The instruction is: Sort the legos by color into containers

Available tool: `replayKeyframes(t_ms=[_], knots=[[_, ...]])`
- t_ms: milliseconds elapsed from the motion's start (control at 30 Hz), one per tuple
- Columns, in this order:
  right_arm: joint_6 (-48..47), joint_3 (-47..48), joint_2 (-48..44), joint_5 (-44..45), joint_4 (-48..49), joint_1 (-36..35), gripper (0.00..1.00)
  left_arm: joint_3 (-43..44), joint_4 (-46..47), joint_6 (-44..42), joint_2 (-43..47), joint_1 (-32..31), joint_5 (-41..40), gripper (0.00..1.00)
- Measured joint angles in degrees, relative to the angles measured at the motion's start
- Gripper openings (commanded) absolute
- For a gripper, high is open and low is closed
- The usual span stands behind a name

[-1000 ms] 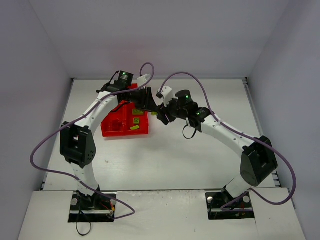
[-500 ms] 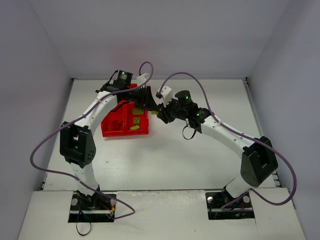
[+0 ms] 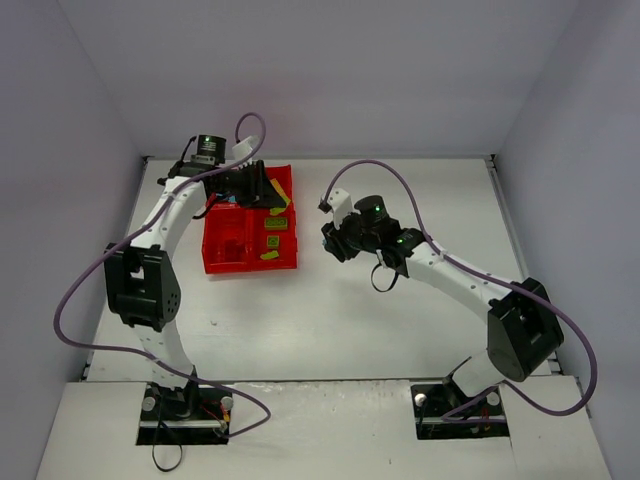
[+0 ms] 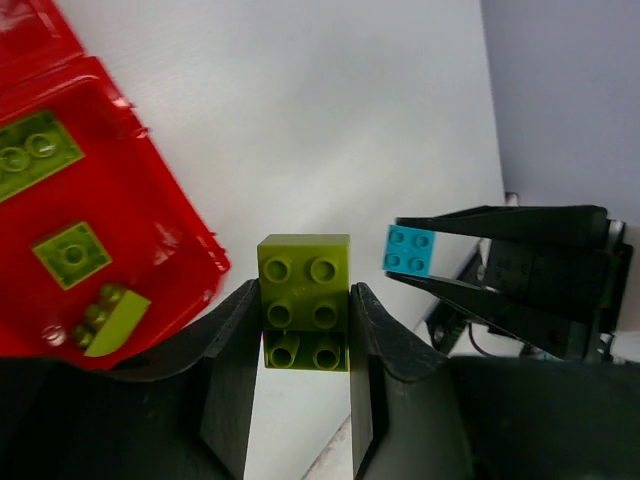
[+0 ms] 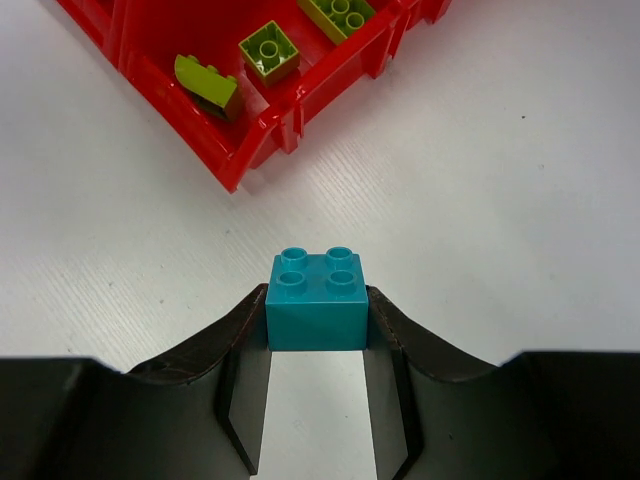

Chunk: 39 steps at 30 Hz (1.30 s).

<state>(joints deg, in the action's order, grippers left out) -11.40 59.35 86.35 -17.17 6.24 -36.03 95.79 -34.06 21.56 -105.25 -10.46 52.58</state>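
Left wrist view showed the left end effector [image 4: 305, 322] closed on a green lego [image 4: 304, 298], its 2 fingers pressing the brick's opposite sides. A second row of studs below suggested 2 pieces stacked, though this could not be confirmed. The red tray [image 4: 150, 245] lay to the left of the fingers. In the top external view this end effector [image 3: 262, 185] hung at the tray's far right corner; whether it was over the compartment or just outside it could not be settled.

Right wrist view showed the right end effector [image 5: 317, 330] clamped on a cyan lego [image 5: 316, 298], studs up, above the bare desk [image 5: 480, 200] and near the tray's corner. The nearest compartment held 3 loose green legos [image 5: 268, 48].

Probable faults from this state:

1. Wrong bin. The cyan lego sat closest to the green compartment; a release there would mix colours.
2. Slip. Each brick was held by smooth side faces only, so a fast swing could twist it loose.
3. Split stack. If the green lego was 2 pieces, the lower could separate on release.
4. Contact. Both end effectors worked near the same tray edge; a crossing path could strike an arm or shove the tray.
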Motion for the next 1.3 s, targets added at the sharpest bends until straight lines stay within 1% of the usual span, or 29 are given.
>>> replayKeyframes(t_ms=[100, 233, 400, 433, 467, 567, 700, 800, 900, 1033, 1167, 1300], knots=[[0.0, -0.1, 0.0, 0.5, -0.5, 0.1, 0.00, 0.0, -0.6, -1.0, 0.0, 0.2, -4.8, 0.15], [0.0, -0.1, 0.0, 0.9, -0.5, 0.1, 0.00, 0.0, -1.0, -2.5, -0.1, -1.0, -14.0, 0.23], [-0.1, -0.1, 0.0, 1.0, -0.5, 0.1, 0.00, 0.0, -1.0, -3.7, -2.2, -3.1, -24.6, 0.43], [-0.1, -0.1, 0.0, 1.0, -0.5, 0.1, 0.00, 0.0, -1.0, -3.7, -2.9, -3.4, -26.0, 0.47], [-0.1, 0.0, 0.0, 1.0, -0.5, 0.1, 0.00, 0.0, -1.0, -3.6, -3.6, -3.7, -27.1, 0.54], [-0.2, 0.3, 0.0, 1.0, -0.6, 0.1, 0.00, 0.0, -1.2, -3.5, -4.9, -4.2, -29.3, 0.64], [-0.3, 1.3, 0.0, 1.0, -0.9, 0.1, 0.00, 0.0, -1.3, -3.5, -5.1, -4.2, -30.7, 0.68], [-0.5, 2.2, 0.0, 0.6, -0.9, 0.1, 0.00, 0.0, -1.6, -3.4, -5.0, -4.2, -30.2, 0.70], [-0.7, 3.4, 0.0, 0.1, -0.9, 0.1, 0.01, 0.0, -1.6, -3.0, -4.5, -4.3, -26.5, 0.70], [-1.0, 5.0, 0.0, -0.5, -0.9, 0.1, 0.01, 0.0, -0.7, -1.8, -2.3, -4.9, -18.1, 0.70], [-1.2, 5.7, 0.0, -1.4, -0.9, 0.1, 0.01, 0.0, 2.2, 0.1, 0.9, -6.0, -9.3, 0.71], [-1.6, 5.8, 0.0, -1.7, -0.9, 0.1, 0.02, 0.0, 4.8, 1.5, 3.0, -7.3, -2.8, 0.71]])
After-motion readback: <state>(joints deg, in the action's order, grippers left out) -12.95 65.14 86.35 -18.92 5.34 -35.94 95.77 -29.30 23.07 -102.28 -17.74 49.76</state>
